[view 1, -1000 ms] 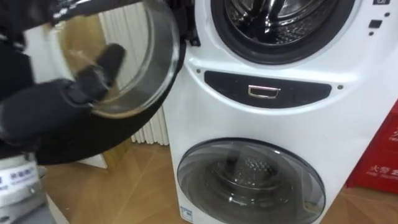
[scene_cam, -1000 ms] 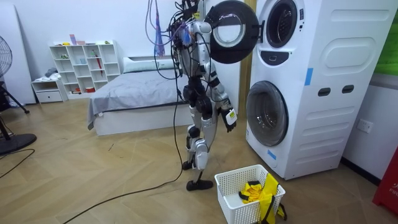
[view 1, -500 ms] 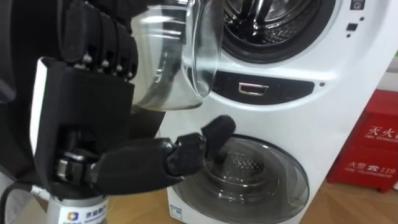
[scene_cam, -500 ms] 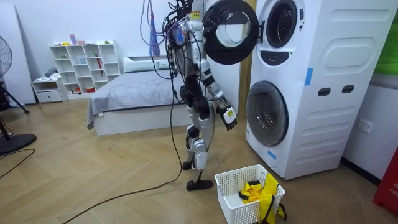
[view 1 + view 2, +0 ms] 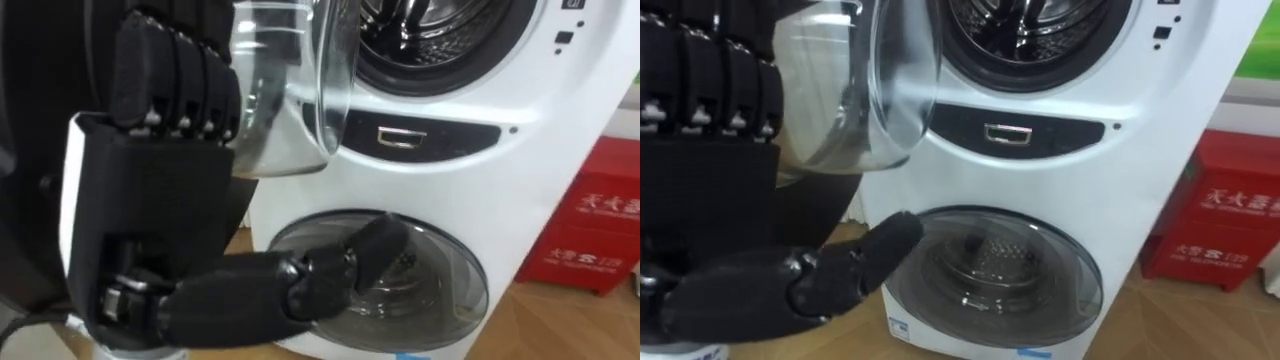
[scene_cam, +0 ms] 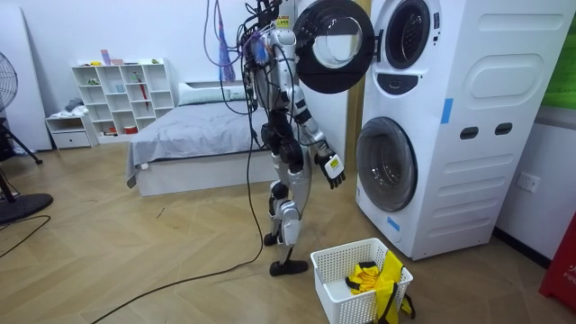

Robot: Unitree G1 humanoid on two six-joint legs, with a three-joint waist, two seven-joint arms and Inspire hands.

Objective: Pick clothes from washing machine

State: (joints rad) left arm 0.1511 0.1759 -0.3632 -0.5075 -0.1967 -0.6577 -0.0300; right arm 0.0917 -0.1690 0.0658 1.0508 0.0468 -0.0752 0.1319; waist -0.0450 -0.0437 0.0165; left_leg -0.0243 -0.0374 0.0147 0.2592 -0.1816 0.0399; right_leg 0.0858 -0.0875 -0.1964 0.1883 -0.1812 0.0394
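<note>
I stand before a white stack of two washing machines (image 6: 432, 117). The upper machine's round glass door (image 5: 290, 90) is swung open to my left, and its dark drum (image 5: 430, 30) shows no clothes from here. My left hand (image 5: 150, 220) is raised close before my eyes beside that door, fingers upright and thumb stretched out, holding nothing. In the room view my right hand (image 6: 331, 169) hangs low by my hip, fingers relaxed and empty. A white laundry basket (image 6: 337, 265) on the floor near my feet holds a yellow cloth (image 6: 367, 275).
The lower machine's round door (image 5: 400, 270) is closed. A red box (image 5: 600, 230) stands on the floor to the machines' right. Behind me are a bed (image 6: 189, 135), a white shelf (image 6: 121, 94) and a fan (image 6: 9, 81) on wooden floor.
My left hand came from behind the door glass to close in front of my eyes. My view shifted right and down slightly; the door stays open.
</note>
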